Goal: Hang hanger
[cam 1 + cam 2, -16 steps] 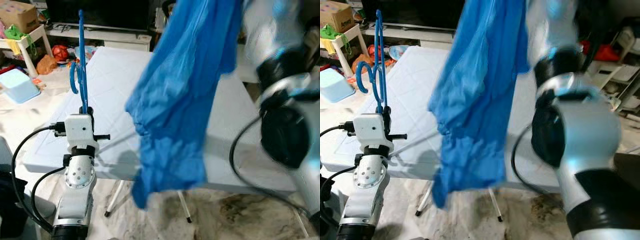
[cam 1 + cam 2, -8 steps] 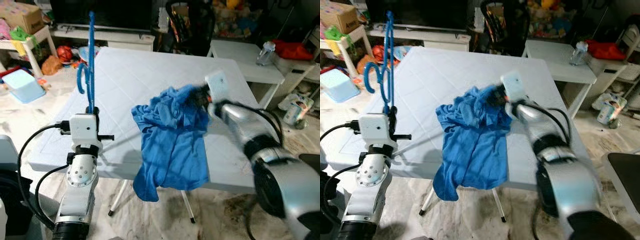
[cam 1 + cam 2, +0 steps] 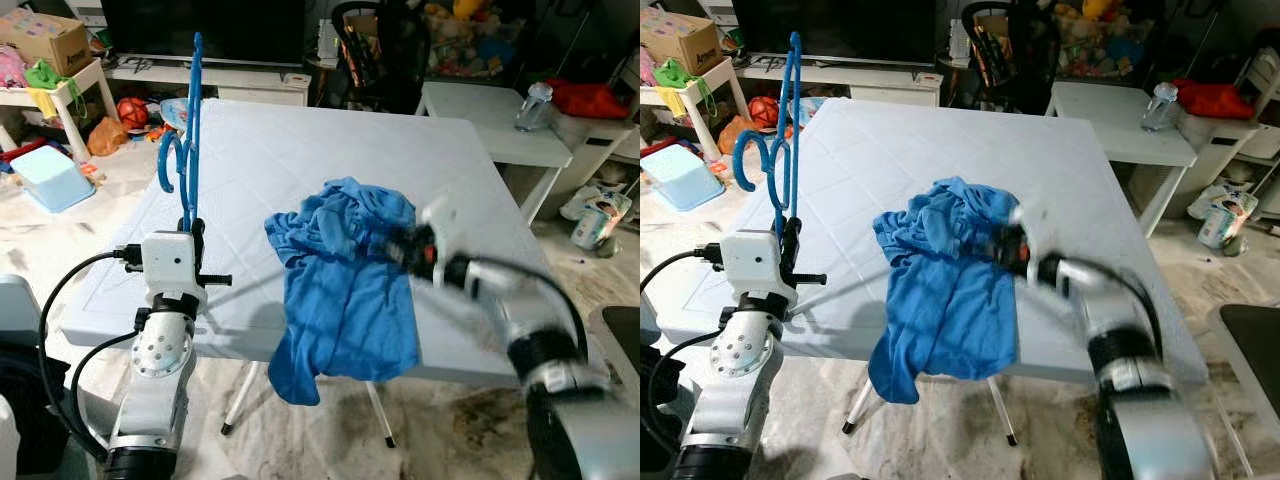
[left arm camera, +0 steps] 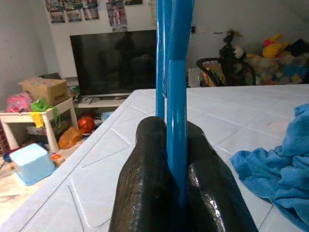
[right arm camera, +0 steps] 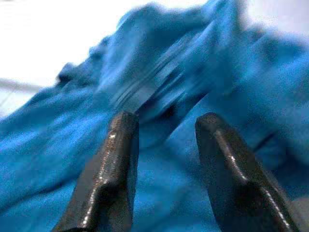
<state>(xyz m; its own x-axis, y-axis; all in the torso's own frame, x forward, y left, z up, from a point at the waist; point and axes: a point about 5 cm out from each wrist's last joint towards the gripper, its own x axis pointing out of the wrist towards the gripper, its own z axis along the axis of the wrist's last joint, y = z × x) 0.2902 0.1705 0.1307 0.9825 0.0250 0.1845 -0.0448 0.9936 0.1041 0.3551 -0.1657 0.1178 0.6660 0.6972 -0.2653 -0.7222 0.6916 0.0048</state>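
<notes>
While the left end effector (image 3: 196, 228) stands nearest the camera, at the worktop's near left edge, its two black fingers (image 4: 145, 174) are pinched tight on the slim blue plastic hanger (image 3: 190, 130). That hanger rises straight up from the grip, long axis vertical, its curled hook (image 3: 752, 158) bulging out to the robot's left partway up the stem.

Farther in, across the pale quilted white worktop (image 3: 300, 140), the crumpled blue cloth garment (image 3: 345, 290) lies in a heap, its lower part draped over the near edge and hanging toward the floor. The right end effector (image 3: 1002, 243) sits at the garment's right side, blurred in the head views; seen from its own wrist, the fingers (image 5: 113, 169) are spread apart with blue folds just ahead of them and nothing between them.

The relation that matters is this: the garment lies to the right of the upright hanger, well apart from it, with bare worktop between. The right arm is much the nearer to the cloth, the left already carries the hanger. Bringing the two together would likely need the hanger tipped or carried rightward toward the cloth.
</notes>
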